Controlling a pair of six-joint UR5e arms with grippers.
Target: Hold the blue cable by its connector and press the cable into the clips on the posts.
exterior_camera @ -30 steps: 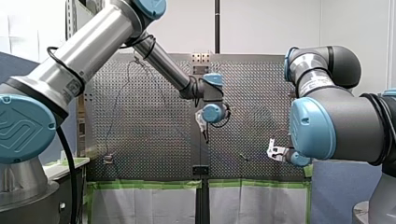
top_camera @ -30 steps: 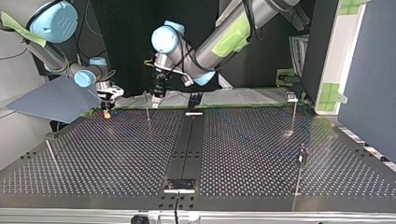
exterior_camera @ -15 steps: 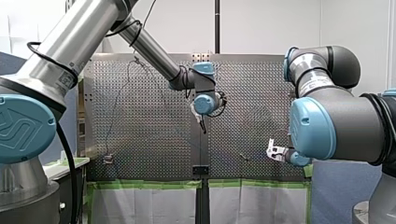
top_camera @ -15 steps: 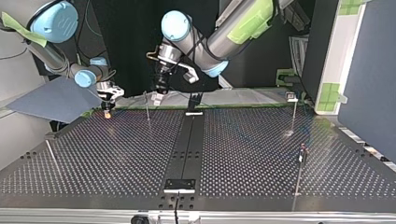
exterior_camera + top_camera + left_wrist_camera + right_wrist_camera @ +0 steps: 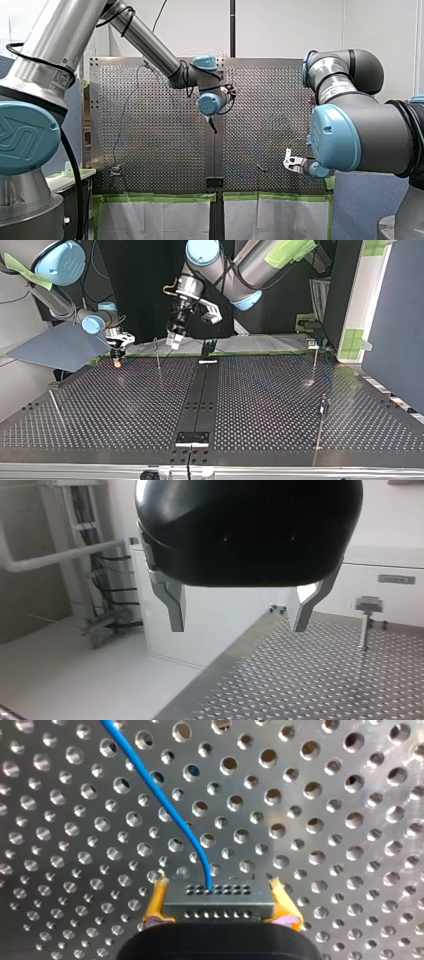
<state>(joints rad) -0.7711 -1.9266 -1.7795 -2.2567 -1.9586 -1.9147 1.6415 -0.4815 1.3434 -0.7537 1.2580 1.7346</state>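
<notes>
Our R gripper [image 5: 219, 894] clamps grey multi-hole connector [image 5: 218, 905] btwn yellow pads [image 5: 156, 902]; thin blue cable [image 5: 165, 800] curves off it over perforated table [image 5: 325, 820], far left in top view. Our L gripper [image 5: 239, 627] spread wide, empty.

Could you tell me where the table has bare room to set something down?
Top view: the table's near half is bare, either side of the black rail, between the outer posts. Crowded far left: thin post, my left gripper, my right gripper holding the connector.

Two arms [image 5: 140, 37] [image 5: 360, 135], two grippers [image 5: 239, 627] [image 5: 217, 886], four posts [image 5: 158, 357] [image 5: 314, 362] [image 5: 320, 430] [image 5: 56, 410], one blue cable [image 5: 165, 800], one connector [image 5: 218, 902]
</notes>
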